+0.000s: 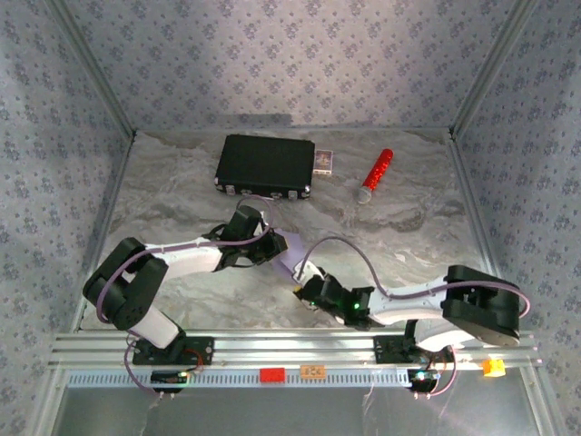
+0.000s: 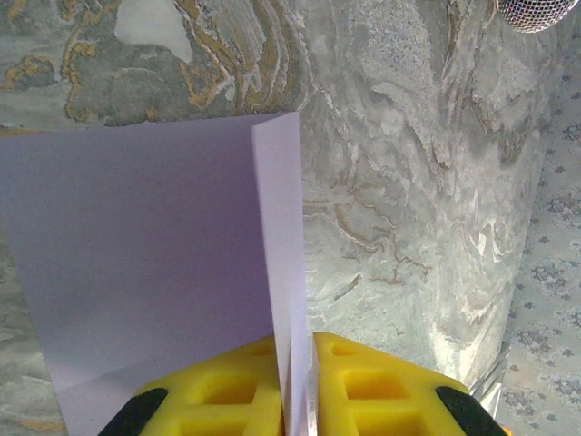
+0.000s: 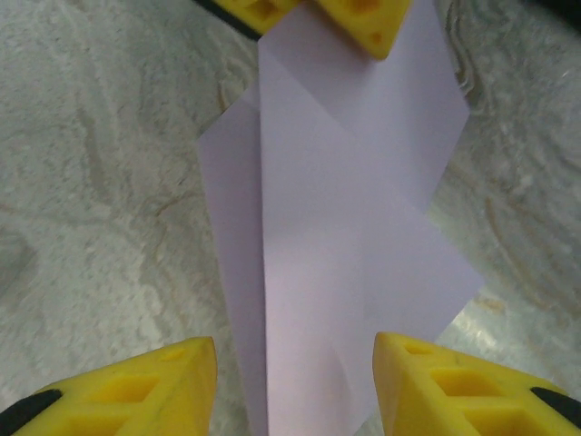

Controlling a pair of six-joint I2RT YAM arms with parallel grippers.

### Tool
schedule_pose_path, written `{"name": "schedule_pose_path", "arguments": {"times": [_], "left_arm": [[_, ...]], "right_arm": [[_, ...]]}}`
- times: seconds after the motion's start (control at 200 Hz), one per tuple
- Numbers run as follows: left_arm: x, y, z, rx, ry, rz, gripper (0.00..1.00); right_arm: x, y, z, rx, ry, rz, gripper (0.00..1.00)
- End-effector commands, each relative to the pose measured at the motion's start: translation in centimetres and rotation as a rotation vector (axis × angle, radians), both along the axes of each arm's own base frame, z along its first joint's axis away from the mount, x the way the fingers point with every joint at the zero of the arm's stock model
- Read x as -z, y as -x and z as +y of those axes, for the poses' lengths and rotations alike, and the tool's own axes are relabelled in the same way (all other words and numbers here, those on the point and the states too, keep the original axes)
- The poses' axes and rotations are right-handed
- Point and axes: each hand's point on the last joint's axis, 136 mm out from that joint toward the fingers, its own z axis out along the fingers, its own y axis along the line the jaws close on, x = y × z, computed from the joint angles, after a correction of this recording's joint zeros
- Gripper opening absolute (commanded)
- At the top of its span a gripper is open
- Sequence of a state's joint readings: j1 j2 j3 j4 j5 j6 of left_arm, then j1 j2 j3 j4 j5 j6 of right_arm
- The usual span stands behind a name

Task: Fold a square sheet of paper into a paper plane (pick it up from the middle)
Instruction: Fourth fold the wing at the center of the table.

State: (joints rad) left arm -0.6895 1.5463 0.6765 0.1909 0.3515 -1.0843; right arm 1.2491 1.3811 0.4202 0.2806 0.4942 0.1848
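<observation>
While low, left hand (image 2: 295,361) on paper (image 2: 136,245)

- From above, the paper sheet (image 1: 292,252) is only a sliver between the left gripper (image 1: 270,247) and the right gripper (image 1: 304,289); the rest is hidden under them.
- At the left wrist, the sheet's left side runs off the picture.
- At the right wrist, its near end is cut off.
- A silvery meshed thing (image 2: 536,11) is clipped by the corner and cannot be identified.
- The small box (image 1: 325,161) has print too small to read.
</observation>
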Motion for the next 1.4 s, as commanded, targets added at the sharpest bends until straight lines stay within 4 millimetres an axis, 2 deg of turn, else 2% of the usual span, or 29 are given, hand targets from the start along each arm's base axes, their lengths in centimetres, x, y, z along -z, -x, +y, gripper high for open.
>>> {"name": "schedule_pose_path", "arguments": {"times": [0.0, 0.305, 0.51, 1.029, 1.399], "left_arm": [[-1.8, -0.3, -0.9, 0.029, 0.037, -0.040, 0.13], [-1.8, -0.3, -1.0, 0.032, 0.038, -0.038, 0.12], [-1.8, -0.2, -1.0, 0.036, 0.039, -0.041, 0.11], [-1.4, -0.2, -0.7, 0.024, 0.022, -0.030, 0.09], [-1.2, -0.2, -0.6, 0.018, 0.011, -0.023, 0.08]], "right_arm": [[-1.1, -1.2, 0.9, 0.012, 0.032, -0.091, 0.50], [0.3, -1.4, 0.9, 0.046, 0.071, -0.077, 0.38], [1.2, -1.3, 0.8, 0.052, 0.091, -0.057, 0.35], [1.1, -1.6, 0.5, 0.097, 0.041, -0.044, 0.25], [0.9, -1.7, 0.4, 0.112, 0.012, -0.036, 0.26]]}}
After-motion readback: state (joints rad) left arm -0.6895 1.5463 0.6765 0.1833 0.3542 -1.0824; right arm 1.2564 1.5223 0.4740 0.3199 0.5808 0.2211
